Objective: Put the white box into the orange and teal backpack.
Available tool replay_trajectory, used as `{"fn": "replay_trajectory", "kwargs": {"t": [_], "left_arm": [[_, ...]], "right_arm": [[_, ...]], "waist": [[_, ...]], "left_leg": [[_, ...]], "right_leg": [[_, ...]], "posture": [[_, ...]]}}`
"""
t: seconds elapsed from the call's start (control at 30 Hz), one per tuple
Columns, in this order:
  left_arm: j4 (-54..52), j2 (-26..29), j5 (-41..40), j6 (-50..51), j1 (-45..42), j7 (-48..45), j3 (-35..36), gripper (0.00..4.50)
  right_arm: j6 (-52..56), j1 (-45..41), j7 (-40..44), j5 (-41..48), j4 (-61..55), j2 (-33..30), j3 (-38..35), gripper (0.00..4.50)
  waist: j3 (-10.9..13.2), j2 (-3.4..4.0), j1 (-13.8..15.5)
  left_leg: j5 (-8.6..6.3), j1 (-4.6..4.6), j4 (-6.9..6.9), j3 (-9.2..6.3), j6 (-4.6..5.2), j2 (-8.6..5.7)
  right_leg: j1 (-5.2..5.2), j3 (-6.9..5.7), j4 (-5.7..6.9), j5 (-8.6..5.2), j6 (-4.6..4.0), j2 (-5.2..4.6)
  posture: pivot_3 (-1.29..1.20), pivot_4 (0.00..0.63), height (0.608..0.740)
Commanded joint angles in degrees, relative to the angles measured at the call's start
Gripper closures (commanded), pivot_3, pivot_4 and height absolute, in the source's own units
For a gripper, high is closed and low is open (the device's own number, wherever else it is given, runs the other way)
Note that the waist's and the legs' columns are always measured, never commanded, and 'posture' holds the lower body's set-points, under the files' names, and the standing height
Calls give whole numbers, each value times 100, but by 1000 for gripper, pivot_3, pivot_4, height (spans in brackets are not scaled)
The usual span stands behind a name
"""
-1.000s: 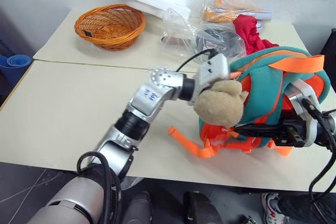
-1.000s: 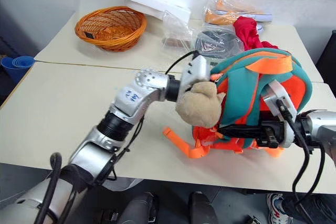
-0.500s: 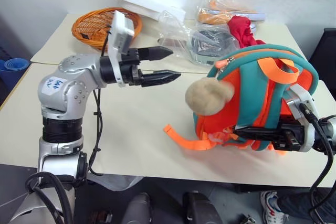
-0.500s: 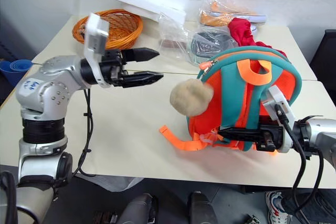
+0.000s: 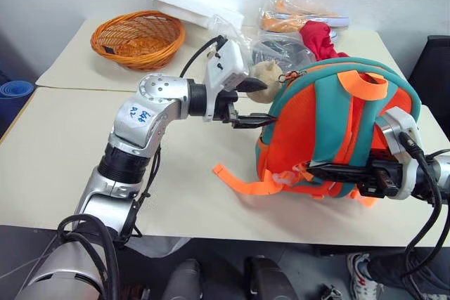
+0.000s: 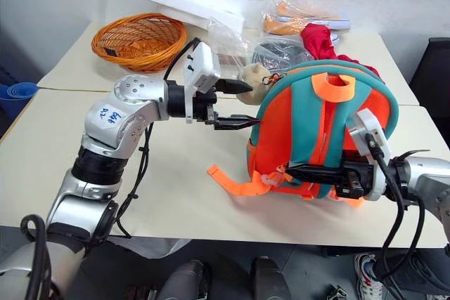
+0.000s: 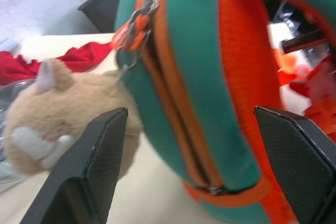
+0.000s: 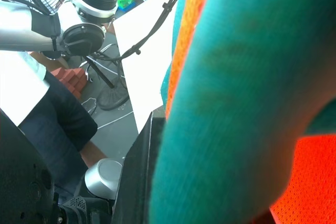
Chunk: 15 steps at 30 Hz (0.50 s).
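Note:
The orange and teal backpack (image 5: 295, 131) stands upright on the near table, right of centre. My right gripper (image 5: 316, 171) lies across its lower front and is shut on a strap there. My left gripper (image 5: 252, 103) is open beside the pack's upper left edge. In the left wrist view its fingers (image 7: 94, 166) straddle the teal zipper edge (image 7: 178, 93). A tan plush toy (image 5: 266, 75) hangs by the zipper pull, just behind that gripper. The white box is on the far table.
On the far table sit an orange wicker basket (image 5: 137, 36), the white box, clear plastic bags (image 5: 278, 50) and a red cloth (image 5: 320, 36). An orange strap (image 5: 239, 182) trails over the tabletop. A person's shoe (image 5: 365, 272) shows under the table's right end.
My left gripper drew back from the backpack to the left and opened, then returned to its upper left edge. The plush toy swung from the pack's front to behind that gripper.

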Motion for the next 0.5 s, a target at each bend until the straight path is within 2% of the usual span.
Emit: {"fn": "replay_trajectory", "kwargs": {"t": [0.03,0.13,0.3,0.4,0.5], "left_arm": [[224,-30,-4,-425,-300,-49,353,456],[456,-12,17,-619,-336,-178,405,456],[1145,-102,784,-1295,-349,-230,-147,456],[1446,-326,914,-1389,-356,-265,-269,456],[1490,-564,782,-1247,-325,-375,-209,1030]], "right_arm": [[2,32,-55,220,-136,44,-179,4457],[-36,99,-73,213,-165,49,-176,4457],[-81,70,-150,233,-154,96,-109,4457],[-99,46,-184,235,-167,115,-68,4457],[-114,48,-181,213,-178,122,-55,4457]], "waist": [[0,0,6],[0,0,4],[0,0,11],[0,0,13],[0,0,19]], "left_leg": [[-1,-3,0,0,1,0],[-4,-5,0,0,7,0],[-5,-6,0,2,8,-2],[-5,-7,1,2,8,-2],[-6,-9,0,1,9,-2]], "right_leg": [[0,-1,-4,0,0,-2],[0,-2,-10,1,1,-3],[2,-2,-17,2,3,-4],[2,-2,-17,2,4,-4],[1,-3,-19,2,4,-4]], "posture": [[0,150,740],[0,150,740],[0,150,740],[0,150,740],[0,150,740]]}}
